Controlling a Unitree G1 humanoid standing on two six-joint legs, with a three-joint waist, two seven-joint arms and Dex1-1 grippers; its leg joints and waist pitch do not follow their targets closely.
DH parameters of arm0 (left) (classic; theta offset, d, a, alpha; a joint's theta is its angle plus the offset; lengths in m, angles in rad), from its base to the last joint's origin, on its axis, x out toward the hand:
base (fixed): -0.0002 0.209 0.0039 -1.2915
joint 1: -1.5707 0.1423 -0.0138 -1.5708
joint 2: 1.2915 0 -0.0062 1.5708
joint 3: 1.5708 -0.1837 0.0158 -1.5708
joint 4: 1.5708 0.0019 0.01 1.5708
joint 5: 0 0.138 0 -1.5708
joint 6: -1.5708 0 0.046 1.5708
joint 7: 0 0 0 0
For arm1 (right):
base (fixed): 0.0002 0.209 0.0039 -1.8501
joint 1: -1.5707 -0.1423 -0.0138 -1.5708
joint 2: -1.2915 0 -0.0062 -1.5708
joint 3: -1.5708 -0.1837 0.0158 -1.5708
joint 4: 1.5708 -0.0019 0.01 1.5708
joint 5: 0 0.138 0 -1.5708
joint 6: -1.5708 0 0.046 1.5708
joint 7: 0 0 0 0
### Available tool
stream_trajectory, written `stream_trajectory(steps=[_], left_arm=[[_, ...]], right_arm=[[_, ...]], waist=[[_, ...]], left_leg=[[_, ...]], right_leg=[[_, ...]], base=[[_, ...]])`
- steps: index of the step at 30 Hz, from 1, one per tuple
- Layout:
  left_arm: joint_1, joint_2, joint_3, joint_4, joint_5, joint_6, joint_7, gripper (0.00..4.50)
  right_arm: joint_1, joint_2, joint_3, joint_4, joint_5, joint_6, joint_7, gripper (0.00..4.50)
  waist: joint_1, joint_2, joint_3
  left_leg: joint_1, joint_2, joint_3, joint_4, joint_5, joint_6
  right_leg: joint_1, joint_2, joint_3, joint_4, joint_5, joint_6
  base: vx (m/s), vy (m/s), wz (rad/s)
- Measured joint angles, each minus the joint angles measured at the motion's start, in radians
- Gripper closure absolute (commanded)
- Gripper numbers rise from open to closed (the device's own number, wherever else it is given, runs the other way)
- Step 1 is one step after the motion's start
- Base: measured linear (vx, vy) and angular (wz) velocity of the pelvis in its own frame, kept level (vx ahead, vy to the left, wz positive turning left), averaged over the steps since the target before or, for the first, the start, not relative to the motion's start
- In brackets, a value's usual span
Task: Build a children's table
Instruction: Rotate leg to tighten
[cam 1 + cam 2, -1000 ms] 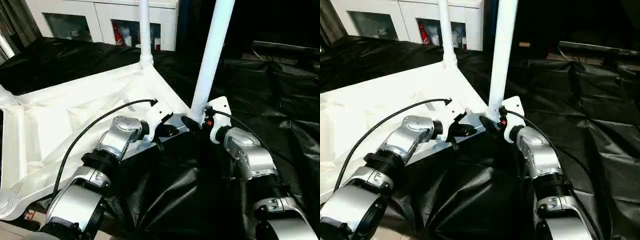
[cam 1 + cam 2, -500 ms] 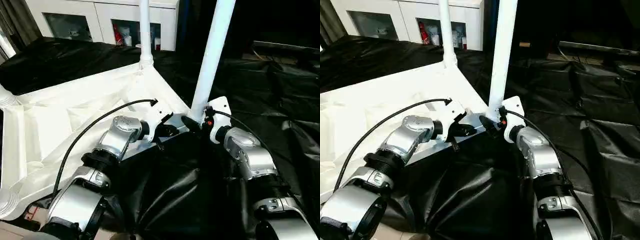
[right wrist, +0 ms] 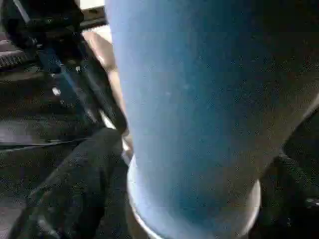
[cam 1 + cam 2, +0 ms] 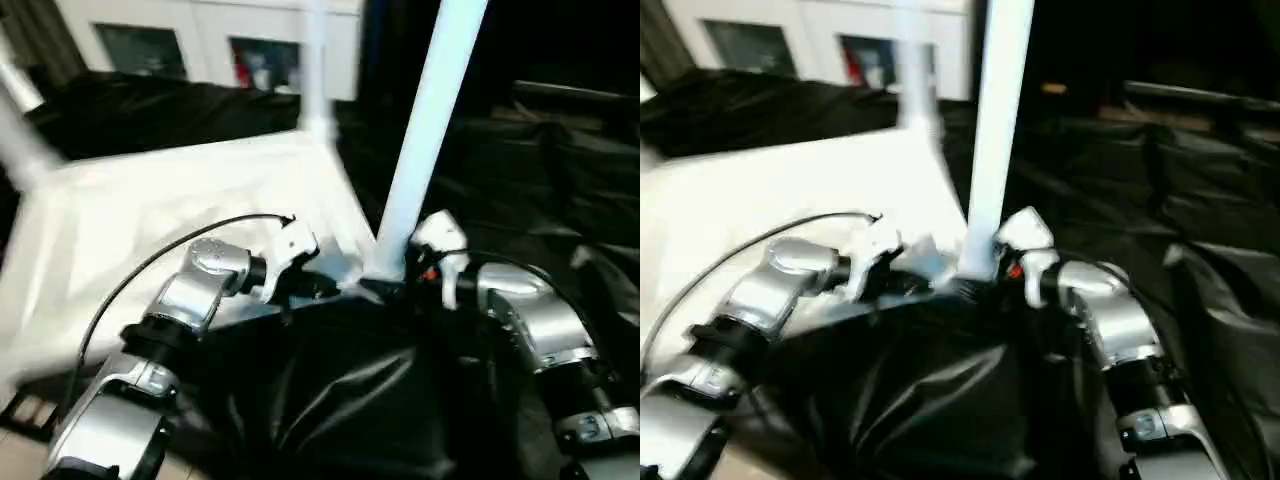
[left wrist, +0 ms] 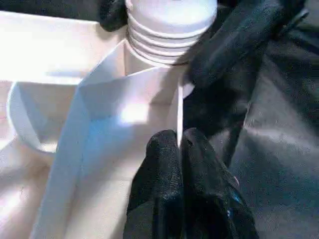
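A: Why does the table top (image 4: 150, 220) lie with its ribbed underside up?

B: So that the corner sockets face upward and take the legs from above. It rests on black sheeting (image 4: 330, 400), beyond and to the left of both grippers. The near leg (image 4: 425, 130) stands upright in the corner socket (image 5: 169, 25) just ahead of the right gripper (image 4: 385, 288); a second leg (image 4: 316, 70) rises from the corner beyond it, and a third (image 4: 22, 135) from the far-left corner.

A: What holds the top in place?

B: The left gripper (image 5: 180, 149) — its two black fingers (image 5: 162, 169) are pressed together on the thin rim wall of the top, just short of the socket. Judged from this, it steadies the corner while the leg is seated or turned.

A: And the right gripper?

B: Its fingers (image 3: 65, 184) stand wide apart around the foot of the near leg, one on each side, just above the threaded collar. Whether the pads actually press the tube cannot be told.

A: The pose of the arms?

B: Both silver forearms reach forward and converge on the same corner — the left (image 4: 190, 300) from the top's side, the right (image 4: 530, 320) from over the sheeting, wrists bent inward toward each other. White cabinets (image 4: 200, 50) stand well beyond.
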Motion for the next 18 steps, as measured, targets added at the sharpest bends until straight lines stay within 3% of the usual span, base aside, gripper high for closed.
stream_trajectory(steps=[5,6,9,14,18], left_arm=[[0.007,0.01,-0.011,-0.022,-0.002,0.001,-0.018,4.5],[0.013,0.014,-0.013,-0.032,-0.005,0.002,-0.024,4.5],[0.023,0.023,-0.015,-0.045,-0.007,0.002,-0.053,4.5],[0.025,0.023,-0.013,-0.045,-0.007,0.002,-0.056,4.5],[0.027,0.017,0.002,-0.044,-0.006,0.033,0.0,4.5]], right_arm=[[0.003,-0.021,0.009,-0.01,0.011,0.003,0.038,0.68],[0.006,-0.027,0.013,-0.015,0.018,0.007,0.048,0.92],[0.017,-0.032,0.013,-0.034,0.028,0.025,0.07,1.0],[0.018,-0.027,0.008,-0.034,0.027,0.035,0.062,1.49],[0.02,0.034,-0.018,-0.019,0.014,0.04,-0.05,1.71]], waist=[[-0.003,0.0,0.0],[-0.003,0.0,0.0],[0.0,0.0,0.0],[0.0,0.0,0.0],[-0.006,-0.001,0.0]], left_leg=[[-0.001,-0.002,0.002,0.004,-0.003,-0.003],[-0.001,-0.002,0.002,0.004,-0.003,-0.003],[-0.001,-0.001,0.001,0.002,-0.001,-0.001],[-0.001,-0.001,0.001,0.003,0.0,0.001],[-0.001,-0.001,0.001,0.005,-0.002,-0.003]], right_leg=[[0.0,-0.002,0.003,0.0,0.0,0.0],[0.0,-0.002,0.003,0.0,0.0,0.0],[0.0,-0.001,0.002,0.001,0.0,0.0],[-0.001,-0.001,0.002,0.001,0.0,0.0],[0.0,-0.001,0.002,0.004,0.0,0.0]], base=[[0.0,0.0,0.0],[0.0,0.0,0.0],[0.0,0.0,0.0],[0.0,0.0,0.0],[0.0,0.0,0.0]])
